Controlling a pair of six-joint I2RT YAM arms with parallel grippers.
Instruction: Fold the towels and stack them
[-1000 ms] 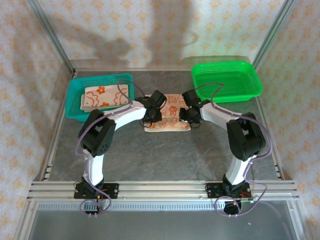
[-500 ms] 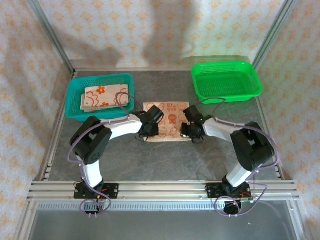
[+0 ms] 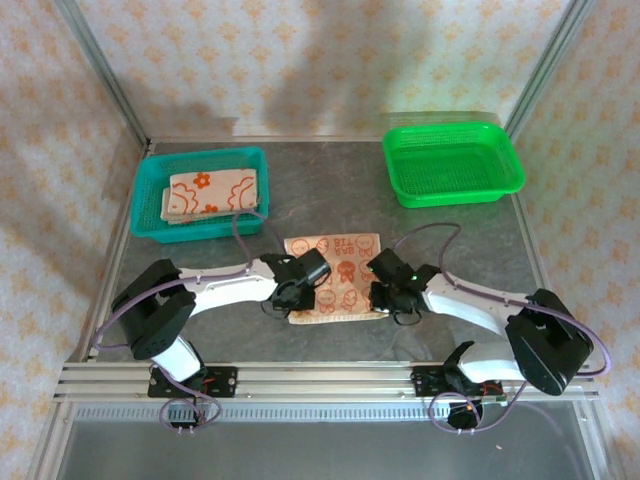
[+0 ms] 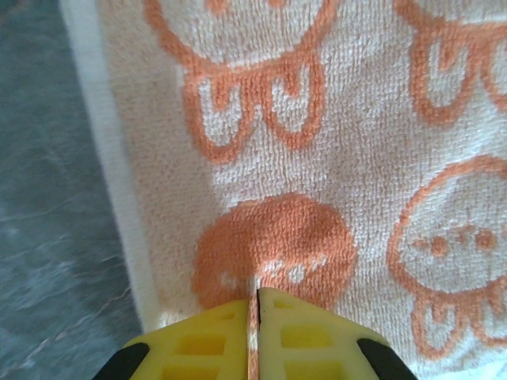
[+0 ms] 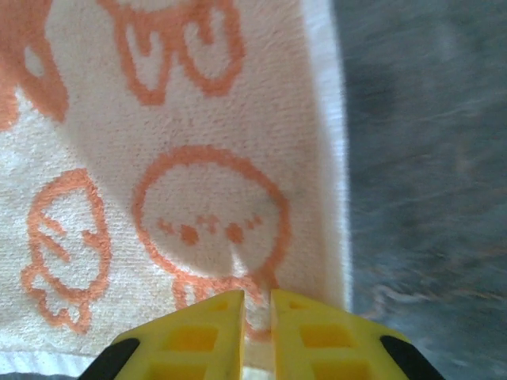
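Fold step. Left gripper (image 3: 291, 301) and right gripper (image 3: 384, 301) each clamped on a near corner of the towel (image 3: 333, 268), which lies flat mid-table (image 3: 470, 250). Next, probably: let go of near edge, move both to far edge.

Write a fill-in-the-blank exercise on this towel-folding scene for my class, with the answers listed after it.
1. The folded towel lies in the basket on the ____ side of the table.
2. The other basket is coloured ____.
3. The left gripper and right gripper are both shut on the ____ edge of the spread towel.
4. The grippers' fingers are ____.
Missing words: left, green, near, yellow.
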